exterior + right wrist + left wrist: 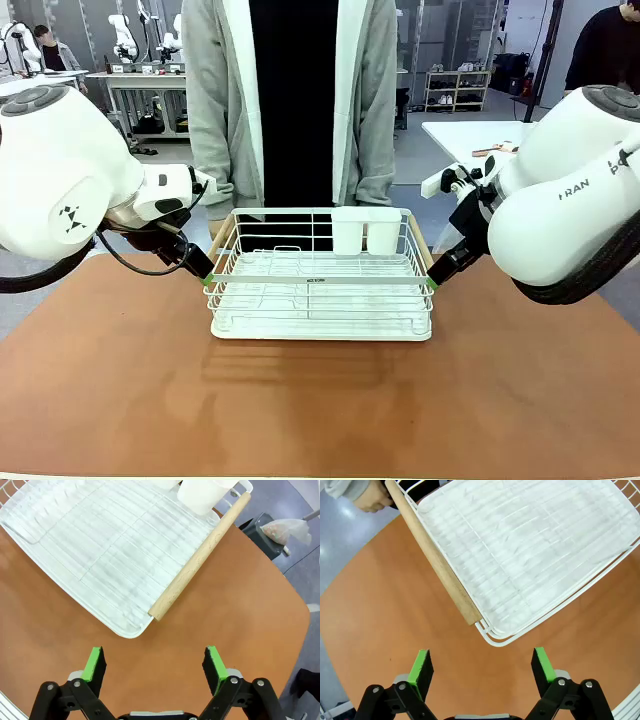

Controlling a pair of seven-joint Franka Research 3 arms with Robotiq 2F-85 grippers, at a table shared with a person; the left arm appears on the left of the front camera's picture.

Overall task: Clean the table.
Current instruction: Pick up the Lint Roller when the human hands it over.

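Note:
A white wire dish rack (320, 275) with wooden side handles stands in the middle of the reddish-brown table (320, 410). My left gripper (208, 279) is at the rack's front left corner and stands open in the left wrist view (482, 667), just short of the near end of the left wooden handle (437, 562). My right gripper (432, 281) is at the front right corner, open too (155, 665), with the right handle's end (197, 560) a little ahead of the fingers. Nothing lies between either pair of fingers.
Two white cups (364, 230) sit in the rack's back right holder. A person in a grey cardigan (290, 100) stands right behind the rack, one hand (372, 497) near the rack's far left corner. A white-topped table (480, 135) is at the back right.

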